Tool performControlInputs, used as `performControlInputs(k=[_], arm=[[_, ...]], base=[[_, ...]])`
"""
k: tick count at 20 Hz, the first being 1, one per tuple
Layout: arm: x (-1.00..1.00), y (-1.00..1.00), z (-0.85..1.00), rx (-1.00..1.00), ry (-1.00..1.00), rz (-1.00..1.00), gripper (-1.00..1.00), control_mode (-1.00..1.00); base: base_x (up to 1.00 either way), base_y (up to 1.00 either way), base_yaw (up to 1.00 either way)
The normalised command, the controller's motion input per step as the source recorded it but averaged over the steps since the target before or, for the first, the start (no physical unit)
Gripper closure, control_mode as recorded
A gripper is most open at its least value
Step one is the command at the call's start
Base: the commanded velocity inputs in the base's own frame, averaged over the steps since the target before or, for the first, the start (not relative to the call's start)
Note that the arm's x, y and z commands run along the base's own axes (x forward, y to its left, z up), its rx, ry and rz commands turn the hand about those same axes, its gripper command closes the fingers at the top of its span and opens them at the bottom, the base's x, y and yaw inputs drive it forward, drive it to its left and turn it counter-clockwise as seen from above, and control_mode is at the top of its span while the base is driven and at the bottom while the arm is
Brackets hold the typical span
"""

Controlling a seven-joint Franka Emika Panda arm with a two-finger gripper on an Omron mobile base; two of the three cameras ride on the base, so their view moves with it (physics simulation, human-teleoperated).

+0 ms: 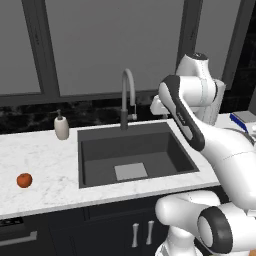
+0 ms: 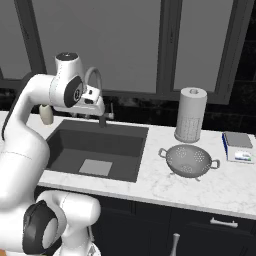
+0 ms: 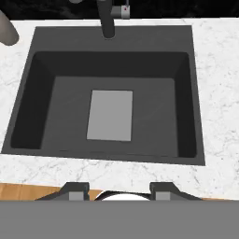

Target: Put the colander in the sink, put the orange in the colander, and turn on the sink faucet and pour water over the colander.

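Colander [image 2: 189,160] and orange [image 1: 24,180] on counter

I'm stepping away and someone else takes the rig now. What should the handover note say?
Gripper: open, holding nothing, poised above the sink, whose basin holds nothing.
Colander: upright on the counter right of the sink, in front of the paper towel roll.
Orange: on the counter left of the sink.
Sink faucet: behind the sink, no water visible.
Done: nothing.
Left: colander into sink, orange into colander, faucet on.
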Motion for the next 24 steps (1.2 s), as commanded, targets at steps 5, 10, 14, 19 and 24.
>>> performControlInputs(k=[5,10,14,19,24], arm=[[0.0,-0.28,0.0,0.0,0.0,0.01,-1.0,-1.0],[-0.21,-0.9,-0.04,0.01,0.0,0.02,-1.0,-1.0],[-0.08,-0.99,-0.01,0.01,0.0,0.0,-1.0,-1.0],[0.0,-0.84,-0.02,0.0,0.0,0.0,-1.0,-1.0],[-0.02,-0.73,-0.05,0.0,0.0,0.0,-1.0,-1.0]], base=[[0.0,0.0,0.0],[0.0,0.0,0.0],[0.0,0.0,0.0],[0.0,0.0,0.0],[0.0,0.0,0.0]])
